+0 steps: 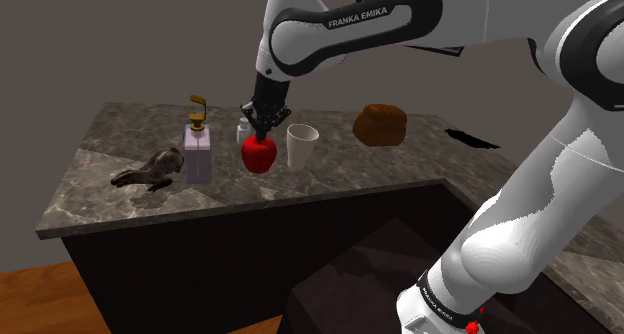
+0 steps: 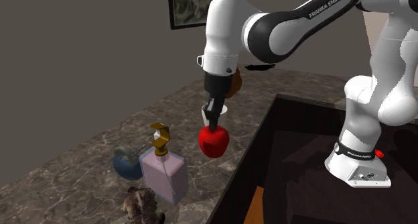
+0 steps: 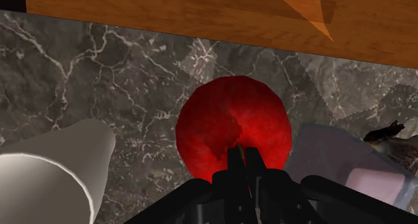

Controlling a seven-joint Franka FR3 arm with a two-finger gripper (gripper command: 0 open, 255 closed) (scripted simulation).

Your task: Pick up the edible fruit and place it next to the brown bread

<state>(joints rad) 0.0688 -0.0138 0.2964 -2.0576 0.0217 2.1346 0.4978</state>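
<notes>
The red apple (image 1: 258,156) is being clamped at its top by the black gripper (image 1: 263,132), whose fingers are being pressed nearly together around the stem. Whether the fruit is being lifted clear of the marble counter (image 1: 100,197) cannot be told. It is being flanked closely by the white cup (image 1: 301,145) on the shoulder view's right and the soap dispenser (image 1: 198,154) on its left. The brown bread (image 1: 380,125) is sitting further right, with bare counter lying open between it and the cup. The counter's front edge is running near the apple.
</notes>
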